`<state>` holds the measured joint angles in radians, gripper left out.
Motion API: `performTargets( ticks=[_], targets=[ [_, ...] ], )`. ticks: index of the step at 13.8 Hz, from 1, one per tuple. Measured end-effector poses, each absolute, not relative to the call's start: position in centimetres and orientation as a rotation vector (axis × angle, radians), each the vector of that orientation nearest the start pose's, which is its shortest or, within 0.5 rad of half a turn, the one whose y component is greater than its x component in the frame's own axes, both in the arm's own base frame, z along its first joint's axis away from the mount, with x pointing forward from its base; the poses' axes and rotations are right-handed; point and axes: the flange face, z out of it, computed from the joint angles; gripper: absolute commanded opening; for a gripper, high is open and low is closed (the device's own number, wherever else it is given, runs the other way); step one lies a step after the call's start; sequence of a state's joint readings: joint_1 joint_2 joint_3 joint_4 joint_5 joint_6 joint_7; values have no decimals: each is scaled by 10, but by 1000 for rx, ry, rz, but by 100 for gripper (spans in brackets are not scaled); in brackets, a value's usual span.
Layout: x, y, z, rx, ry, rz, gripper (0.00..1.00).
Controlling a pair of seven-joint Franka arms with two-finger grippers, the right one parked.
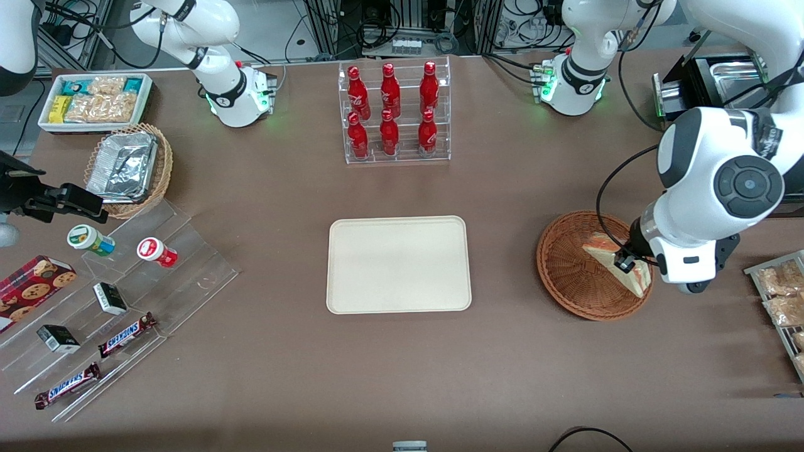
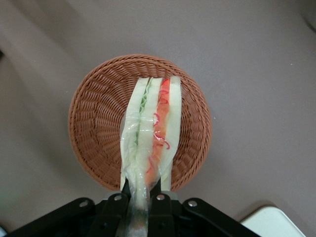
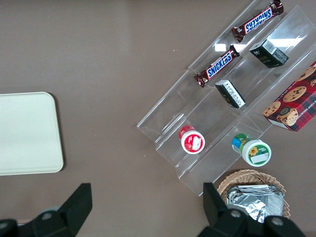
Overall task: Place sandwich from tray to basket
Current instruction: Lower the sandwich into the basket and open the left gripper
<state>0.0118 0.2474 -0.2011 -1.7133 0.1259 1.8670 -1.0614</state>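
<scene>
My gripper (image 1: 625, 261) is over the round woven basket (image 1: 568, 276), with its fingers closed on the wrapped sandwich (image 1: 635, 280). White bread with orange-red and green filling shows through the clear wrap. In the left wrist view the gripper (image 2: 143, 190) pinches one end of the sandwich (image 2: 148, 123), and the rest of it extends across the basket (image 2: 96, 123). Whether the sandwich touches the basket's bottom cannot be told. A cream rectangular tray (image 1: 399, 265) lies flat beside the basket, toward the parked arm's end, with nothing on it.
Red bottles stand in a clear rack (image 1: 397, 157), farther from the front camera than the tray. Toward the parked arm's end is a clear stepped shelf (image 1: 207, 270) with snacks and jars. A wire rack of packaged bread (image 1: 785, 309) stands toward the working arm's end. A cable (image 1: 600, 194) hangs across the basket.
</scene>
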Motion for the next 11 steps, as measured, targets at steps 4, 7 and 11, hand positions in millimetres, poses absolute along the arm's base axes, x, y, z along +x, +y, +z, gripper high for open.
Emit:
performTargets(
  ticks=[4, 7, 11],
  targets=[
    [592, -95, 372, -2820, -1229, -24, 0],
    [576, -93, 341, -2832, -1223, -28, 0],
    [561, -77, 307, -2857, -1262, -90, 0]
  ],
)
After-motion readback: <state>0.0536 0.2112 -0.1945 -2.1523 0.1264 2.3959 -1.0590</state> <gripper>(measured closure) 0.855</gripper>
